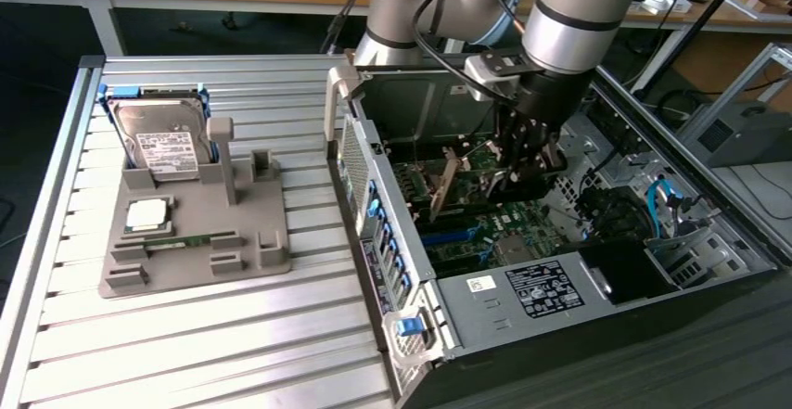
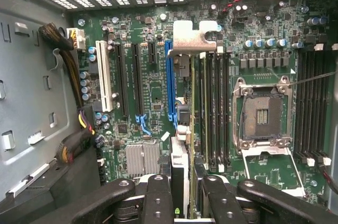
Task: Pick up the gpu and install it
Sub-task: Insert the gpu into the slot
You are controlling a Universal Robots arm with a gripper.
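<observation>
The thin green expansion card with its silvery metal bracket (image 2: 182, 129) is seen edge-on in the wrist view, its lower end hidden between the black fingers (image 2: 158, 203) of the tool (image 2: 182, 203), which the picture's edge cuts off. In the exterior view the tool (image 1: 526, 163) covers the card's far end, and whether its edge sits in the blue slot (image 2: 170, 84) cannot be told.

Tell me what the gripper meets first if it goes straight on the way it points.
Holding the gpu edge-on, the gripper points into the case; the card would probably meet the motherboard by the blue slot. Depth is unclear.
</observation>
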